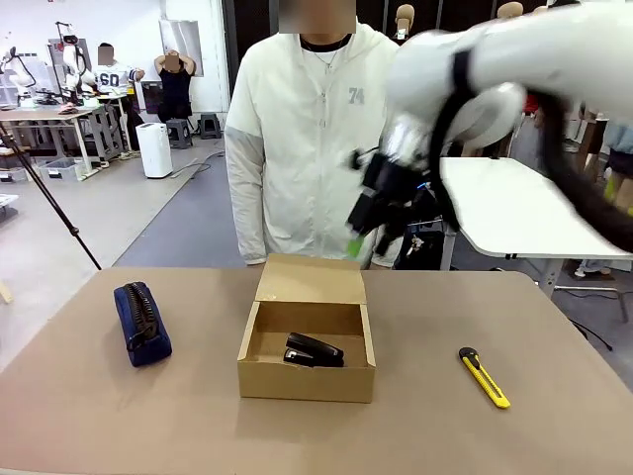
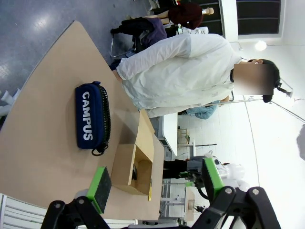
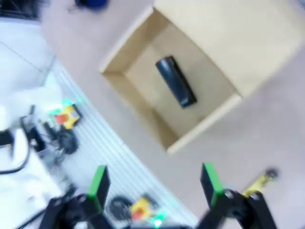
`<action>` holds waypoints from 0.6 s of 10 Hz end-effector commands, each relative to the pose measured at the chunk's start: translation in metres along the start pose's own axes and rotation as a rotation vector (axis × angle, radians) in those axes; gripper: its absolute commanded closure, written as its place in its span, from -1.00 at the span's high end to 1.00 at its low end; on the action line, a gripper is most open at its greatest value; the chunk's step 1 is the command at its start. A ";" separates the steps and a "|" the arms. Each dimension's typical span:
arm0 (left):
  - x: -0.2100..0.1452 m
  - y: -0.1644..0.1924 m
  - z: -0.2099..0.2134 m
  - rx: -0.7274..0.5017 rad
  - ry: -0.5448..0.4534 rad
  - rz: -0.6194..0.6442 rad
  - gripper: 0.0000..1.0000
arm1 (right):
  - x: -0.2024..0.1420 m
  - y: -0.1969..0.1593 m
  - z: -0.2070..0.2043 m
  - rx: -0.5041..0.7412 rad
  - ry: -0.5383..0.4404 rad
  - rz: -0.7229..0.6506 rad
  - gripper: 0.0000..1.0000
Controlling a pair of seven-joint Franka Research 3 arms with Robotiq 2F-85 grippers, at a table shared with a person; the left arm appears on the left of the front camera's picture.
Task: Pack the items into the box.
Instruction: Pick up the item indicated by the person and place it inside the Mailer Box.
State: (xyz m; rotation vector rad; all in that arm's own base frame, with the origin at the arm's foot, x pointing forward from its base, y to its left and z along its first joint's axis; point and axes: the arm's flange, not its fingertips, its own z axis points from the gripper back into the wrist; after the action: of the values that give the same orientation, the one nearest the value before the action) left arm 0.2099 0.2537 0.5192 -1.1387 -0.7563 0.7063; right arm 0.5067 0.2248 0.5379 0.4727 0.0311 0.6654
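I hold the right tool point(image 3: 155, 186) spread above the box point(image 1: 308, 381) — the knife point(image 1: 484, 377) lies to its right, slanted.

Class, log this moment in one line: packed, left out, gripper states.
packed: stapler in box | out: pouch, knife on table | left gripper: open, empty | right gripper: open, empty, raised

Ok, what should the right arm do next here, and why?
Probably swing the right gripper, open and empty above the box, over to the utility knife lying to its right: the stapler lies in the box, while knife and pouch wait outside.
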 end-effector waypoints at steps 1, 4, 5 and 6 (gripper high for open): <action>0.001 0.000 0.000 -0.020 -0.007 -0.013 1.00 | -0.057 -0.031 0.032 0.190 -0.156 -0.382 1.00; 0.001 0.000 0.000 -0.020 -0.007 -0.013 1.00 | -0.166 -0.095 0.083 0.653 -0.441 -0.726 1.00; 0.001 0.000 0.000 -0.020 -0.007 -0.013 1.00 | -0.205 -0.123 0.088 0.806 -0.550 -0.781 1.00; 0.001 0.000 0.000 -0.020 -0.007 -0.013 1.00 | -0.245 -0.151 0.086 0.941 -0.673 -0.817 1.00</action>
State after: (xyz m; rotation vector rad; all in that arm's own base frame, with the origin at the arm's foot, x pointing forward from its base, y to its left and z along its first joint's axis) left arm 0.2101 0.2539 0.5190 -1.1376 -0.7551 0.7074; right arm 0.4300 -0.0461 0.5340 1.1051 0.0904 -0.1161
